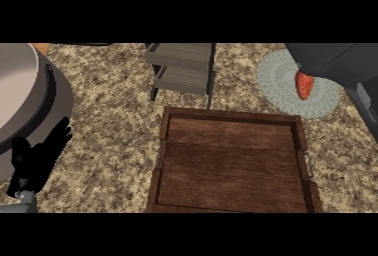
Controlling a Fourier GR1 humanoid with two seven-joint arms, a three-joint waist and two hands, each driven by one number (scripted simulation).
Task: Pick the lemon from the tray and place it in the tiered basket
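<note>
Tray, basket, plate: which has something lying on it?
The pale round plate at the right: an orange-red thing lies on it. The wooden tray and the tiered basket show only bare surfaces.

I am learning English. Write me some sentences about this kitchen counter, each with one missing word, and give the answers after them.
1. The orange-red thing lies on the round ____ at the view's upper right.
2. The tiered basket stands farther from the robot than the wooden ____.
3. The black left hand rests open at the lower left, with its fingers pointing ____.
Missing words: plate; tray; up.
</note>
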